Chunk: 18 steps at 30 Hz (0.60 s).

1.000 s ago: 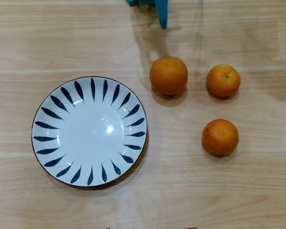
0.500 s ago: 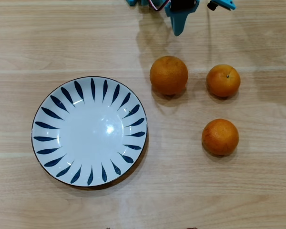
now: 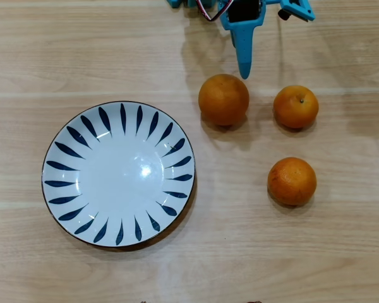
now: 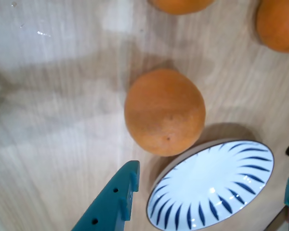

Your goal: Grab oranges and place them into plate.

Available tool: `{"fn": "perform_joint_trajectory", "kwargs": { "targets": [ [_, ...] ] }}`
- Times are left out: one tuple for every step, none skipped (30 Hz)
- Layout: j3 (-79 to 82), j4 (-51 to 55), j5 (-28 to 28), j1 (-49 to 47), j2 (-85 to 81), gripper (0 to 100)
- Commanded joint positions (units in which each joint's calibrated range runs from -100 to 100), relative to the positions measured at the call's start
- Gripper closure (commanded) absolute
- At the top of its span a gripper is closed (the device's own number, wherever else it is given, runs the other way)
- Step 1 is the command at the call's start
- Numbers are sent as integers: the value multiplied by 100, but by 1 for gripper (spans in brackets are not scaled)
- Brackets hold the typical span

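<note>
Overhead, the teal gripper (image 3: pixel 244 71) comes in from the top edge, center-right; one long finger points down the frame w/ its tip just above and slightly right of the larger orange (image 3: pixel 223 99), apart from it. A second teal part sits at the top edge further right. The wrist view shows the jaws spread wide: one teal finger (image 4: pixel 114 201) at bottom center-left, the other barely in at the bottom right corner, nothing between them but the plate (image 4: pixel 213 185) and table below.

The larger orange sits upper center in the overhead view, just beside the plate's (image 3: pixel 63 131) upper right rim w/ a thin strip of wood between. A smaller orange w/ a stem spot (image 3: pixel 295 106) lies to its right, near but not touching. The third orange (image 3: pixel 292 181) is at center right, below the stemmed one, clear of both.

The plate fills the center-left, empty, white w/ dark blue strokes round the rim.

Open room: the wooden table (image 3: pixel 290 252) is bare across the whole bottom strip, the far left and the upper left. The right edge beyond the two smaller oranges is also bare. In the wrist view the larger orange (image 4: pixel 164 111) is mid-frame, w/ the other two cut off by the top edge.
</note>
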Motion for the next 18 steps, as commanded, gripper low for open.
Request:
{"fn": "perform_joint_trajectory", "kwargs": {
  "targets": [
    [-306,38,-38,-45,125,66],
    [-387,38,-49,-45,142,66],
    [-496,38,-90,-28,176,66],
    [-587,72,-195,-12,218,67],
    [-641,175,-362,-12,252,67],
    [-677,279,-582,-20,277,67],
    [-732,407,-859,-20,328,67],
    [-768,511,-1131,-20,404,67],
    [-822,579,-1397,-20,488,67],
    [-840,597,-1633,-37,556,67],
    [-858,605,-1821,-53,632,67],
    [-867,571,-1972,-61,691,67],
    [-876,545,-2103,-85,742,66],
    [-876,545,-2213,-157,793,66],
    [-876,536,-2302,-198,860,66],
    [-876,528,-2375,-230,928,64],
    [-876,485,-2448,-246,987,63],
    [-876,433,-2490,-270,1055,61]
  ]
}}
